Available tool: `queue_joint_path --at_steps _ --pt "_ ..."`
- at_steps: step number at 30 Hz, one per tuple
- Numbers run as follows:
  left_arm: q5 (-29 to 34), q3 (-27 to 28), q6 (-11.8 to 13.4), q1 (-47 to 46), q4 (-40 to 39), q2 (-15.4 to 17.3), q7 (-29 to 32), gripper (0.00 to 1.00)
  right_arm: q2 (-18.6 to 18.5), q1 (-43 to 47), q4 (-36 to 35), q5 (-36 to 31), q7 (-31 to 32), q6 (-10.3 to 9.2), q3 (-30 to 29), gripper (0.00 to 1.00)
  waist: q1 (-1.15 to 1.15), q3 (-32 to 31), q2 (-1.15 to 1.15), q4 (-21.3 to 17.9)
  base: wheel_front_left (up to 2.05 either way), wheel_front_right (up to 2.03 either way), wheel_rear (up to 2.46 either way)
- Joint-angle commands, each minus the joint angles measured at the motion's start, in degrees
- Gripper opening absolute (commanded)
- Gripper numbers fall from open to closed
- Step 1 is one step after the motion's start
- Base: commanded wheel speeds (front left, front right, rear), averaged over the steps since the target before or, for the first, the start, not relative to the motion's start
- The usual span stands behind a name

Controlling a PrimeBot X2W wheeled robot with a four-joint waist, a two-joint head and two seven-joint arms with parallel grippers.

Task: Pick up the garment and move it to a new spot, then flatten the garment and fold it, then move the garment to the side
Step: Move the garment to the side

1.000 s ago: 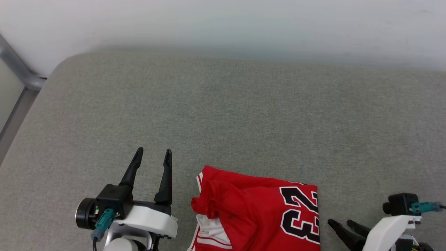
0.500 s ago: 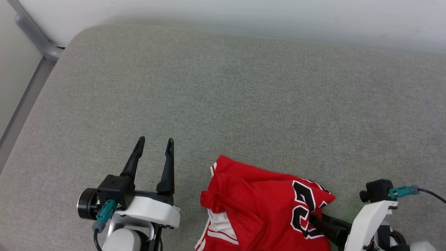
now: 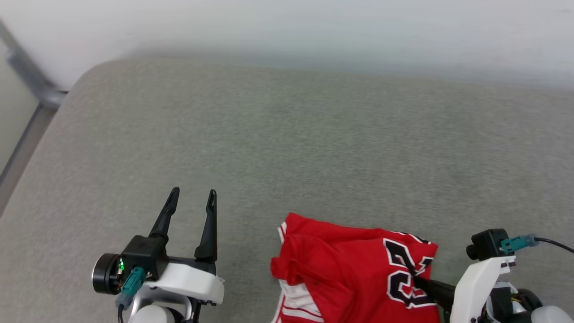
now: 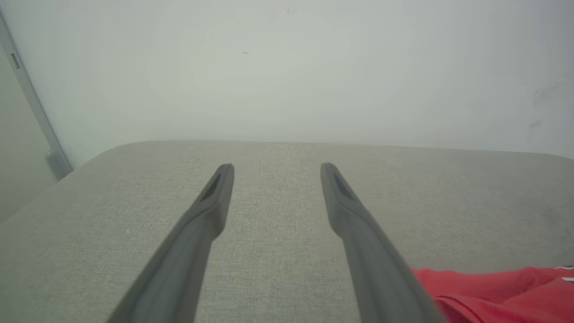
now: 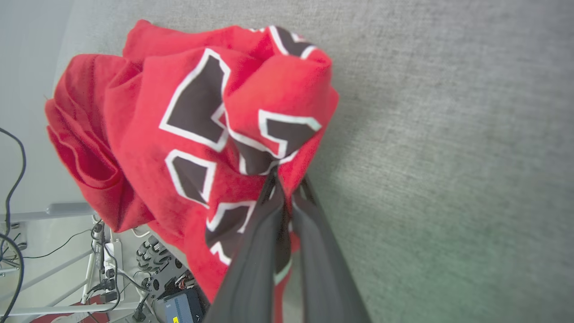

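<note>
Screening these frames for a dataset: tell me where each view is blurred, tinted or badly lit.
Head view: soft, probably motion blur; cushion weave smeared, garment lettering fuzzy. Left wrist view: flat, even light, no glare; left gripper blurs toward the bottom edge. Right wrist view: garment crisp around the right gripper, greenish cast on the cushion at lower right.

We see a grey, fabric-covered tabletop (image 3: pixel 287 134) with a rounded far-left corner, backed by a plain pale wall (image 3: pixel 287 27). A grey metal rail (image 3: pixel 28 75) runs beside that corner. Beyond the tabletop's edge we make out black cables (image 5: pixel 22 159), a white power strip (image 5: pixel 109 264) and a small blue box (image 5: pixel 181 309)
</note>
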Motion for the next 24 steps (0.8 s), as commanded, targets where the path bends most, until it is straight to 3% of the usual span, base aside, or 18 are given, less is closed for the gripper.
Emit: queue_joint_path --at_steps 1,6,15,24 --pt "0.6 0.3 -0.2 1.0 -0.4 0.4 -0.1 1.0 -1.2 -0.4 -0.6 -1.9 -0.1 -0.05 -0.1 0.0 0.0 -2.0 0.0 -3.3 0.0 0.0 0.0" --pt "1.3 0.3 -0.5 2.5 -1.6 0.7 -0.1 1.0 -4.6 -0.9 -1.8 -8.4 1.4 -0.06 -1.1 0.0 0.0 -2.9 0.0 -11.9 0.0 0.0 0.0" --pt "2.4 -0.7 -1.4 0.0 -3.6 1.4 -0.1 1.0 -5.3 -7.2 -1.4 -11.6 1.2 -0.05 -1.4 0.0 0.0 1.9 0.0 -25.5 0.0 0.0 0.0" --pt "4.2 -3.4 -2.6 -5.6 -6.2 3.5 0.7 1.0 -6.2 -18.9 4.8 -14.1 -2.4 -0.05 -3.0 0.0 0.0 11.7 0.0 -32.9 0.0 0.0 0.0"
